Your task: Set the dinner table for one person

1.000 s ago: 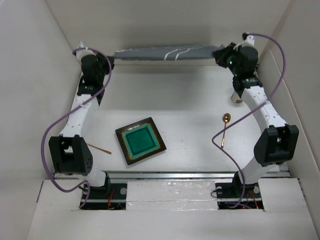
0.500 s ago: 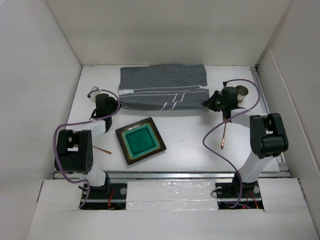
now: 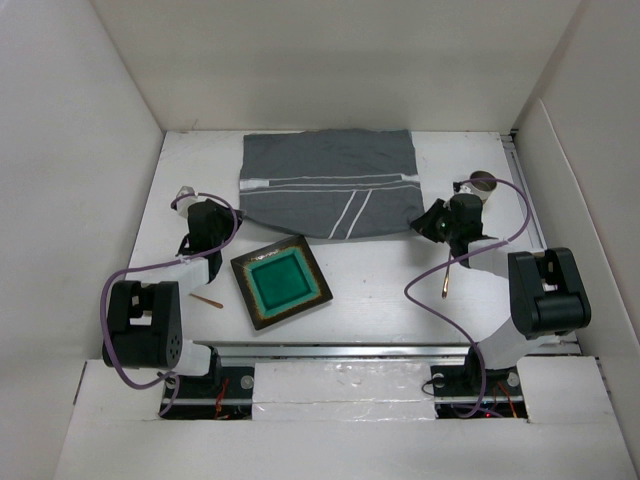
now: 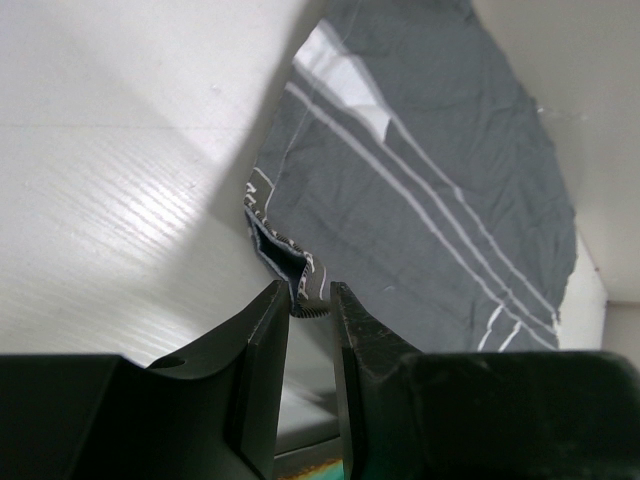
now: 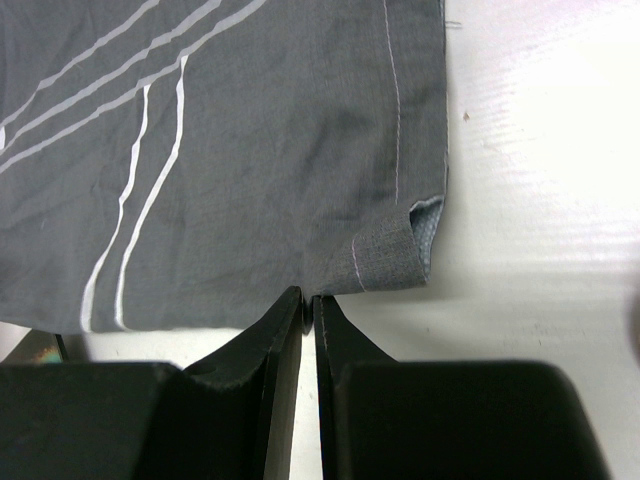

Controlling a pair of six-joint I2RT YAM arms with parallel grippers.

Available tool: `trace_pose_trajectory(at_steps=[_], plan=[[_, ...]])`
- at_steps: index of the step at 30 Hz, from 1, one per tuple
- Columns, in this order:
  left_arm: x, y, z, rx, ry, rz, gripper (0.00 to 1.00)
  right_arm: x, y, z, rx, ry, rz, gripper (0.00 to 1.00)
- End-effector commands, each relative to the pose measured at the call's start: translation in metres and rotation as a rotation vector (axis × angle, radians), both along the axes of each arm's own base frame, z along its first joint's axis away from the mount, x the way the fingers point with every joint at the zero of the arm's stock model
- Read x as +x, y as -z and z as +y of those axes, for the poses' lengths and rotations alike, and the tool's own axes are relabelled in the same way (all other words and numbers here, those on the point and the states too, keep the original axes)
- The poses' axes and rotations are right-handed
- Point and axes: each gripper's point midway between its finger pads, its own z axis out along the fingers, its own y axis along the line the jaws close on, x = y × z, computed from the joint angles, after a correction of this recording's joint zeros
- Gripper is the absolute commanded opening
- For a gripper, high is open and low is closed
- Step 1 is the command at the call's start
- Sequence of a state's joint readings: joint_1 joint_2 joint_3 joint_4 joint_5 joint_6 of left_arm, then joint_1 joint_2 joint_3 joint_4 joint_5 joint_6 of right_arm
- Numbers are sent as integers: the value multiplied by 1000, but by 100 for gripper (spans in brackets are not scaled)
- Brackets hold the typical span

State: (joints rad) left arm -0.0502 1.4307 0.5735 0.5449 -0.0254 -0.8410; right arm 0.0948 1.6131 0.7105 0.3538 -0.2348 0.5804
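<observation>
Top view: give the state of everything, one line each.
mat: spread out, near corners curled.
plate: upright, empty.
spoon: lying on the dinner table.
cup: upright.
fork: lying flat.
left gripper: at mat's corner, grip unclear.
right gripper: at mat's edge, grip unclear.

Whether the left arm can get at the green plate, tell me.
Probably yes: the green plate lies near the left gripper, nothing on it or between them, though the grey cloth has a corner between its jaws.
</observation>
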Motion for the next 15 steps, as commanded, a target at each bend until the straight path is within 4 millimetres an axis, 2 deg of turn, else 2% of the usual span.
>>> trace_pose_trajectory(at_steps=[1, 4, 8, 9, 10, 11, 13, 15], plan=[[2, -35, 4, -14, -24, -95, 19, 3, -29, -6, -1, 37, -107, 16], [-2, -31, 7, -13, -42, -53, 18, -7, -22, -5, -8, 41, -86, 21], [-10, -28, 10, -17, -61, -23, 23, -17, -17, -7, -22, 39, -78, 34], [-14, -28, 11, -19, -68, -18, 25, -20, -18, -7, -26, 33, -76, 35], [-17, -37, 12, -18, -73, -42, 26, -23, -20, -9, -33, 35, -81, 35], [-23, -34, 13, -17, -79, -37, 27, -27, -29, -12, -44, 46, -110, 36], [-32, -46, 8, 8, -80, -76, 28, -36, -39, -6, -52, 33, -137, 41], [-38, -49, 7, 37, -71, -81, 28, -49, -56, 2, -62, 5, -189, 47]])
